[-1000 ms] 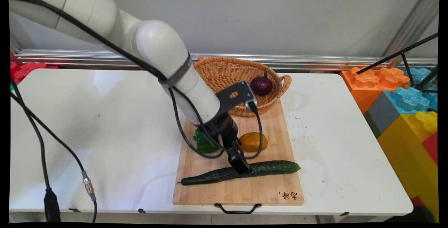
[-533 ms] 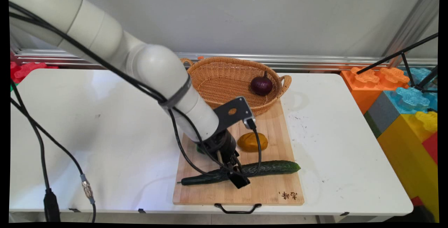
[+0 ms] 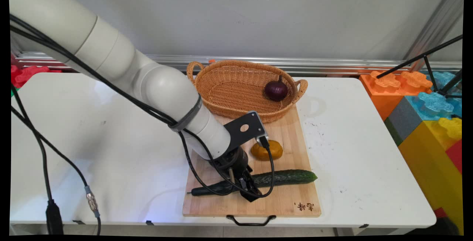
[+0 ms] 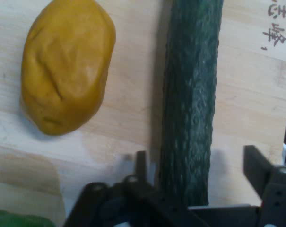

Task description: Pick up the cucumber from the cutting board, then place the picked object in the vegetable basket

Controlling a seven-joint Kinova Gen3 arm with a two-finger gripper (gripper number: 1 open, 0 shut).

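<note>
Your gripper [image 4: 197, 163] sits low at centre frame, fingers apart, straddling the cucumber [image 3: 258, 182] lying across the cutting board [image 3: 288, 200]. It looks firm, long and bumpy-skinned; take it mid-length. Potato [image 4: 67, 66] lies just beside.

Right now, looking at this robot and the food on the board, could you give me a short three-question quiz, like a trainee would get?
1. True or false: the gripper has its fingers open on either side of the cucumber.
2. What lies in the wicker basket? A) the purple onion B) a banana C) a spoon
3. Fill in: the yellow-orange vegetable lies on the wooden ______.

Key: 1 true; 2 A; 3 cutting board.
</note>
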